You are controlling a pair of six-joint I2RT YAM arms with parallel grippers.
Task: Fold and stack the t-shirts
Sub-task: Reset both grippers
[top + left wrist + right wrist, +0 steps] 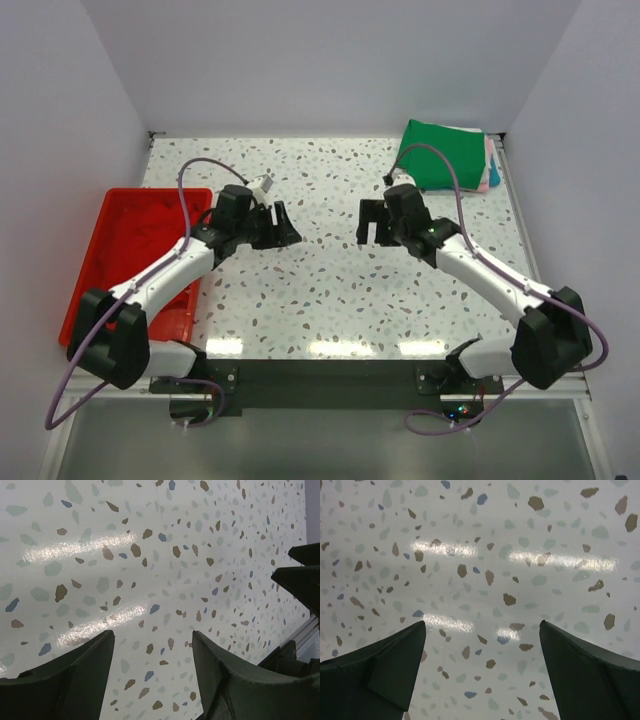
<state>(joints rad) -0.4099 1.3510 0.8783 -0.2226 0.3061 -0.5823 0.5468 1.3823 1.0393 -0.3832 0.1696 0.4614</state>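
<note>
A folded bright green t-shirt lies on top of a stack at the table's far right corner; pink and light blue edges show under it on the right side. My left gripper is open and empty over bare tabletop left of centre. My right gripper is open and empty over bare tabletop right of centre, just in front of the stack. In the left wrist view the gripper shows only speckled table between its fingers. The right wrist view shows the same for the gripper.
A red plastic tray sits at the left edge of the speckled table, partly under my left arm. Walls close the table at the back and both sides.
</note>
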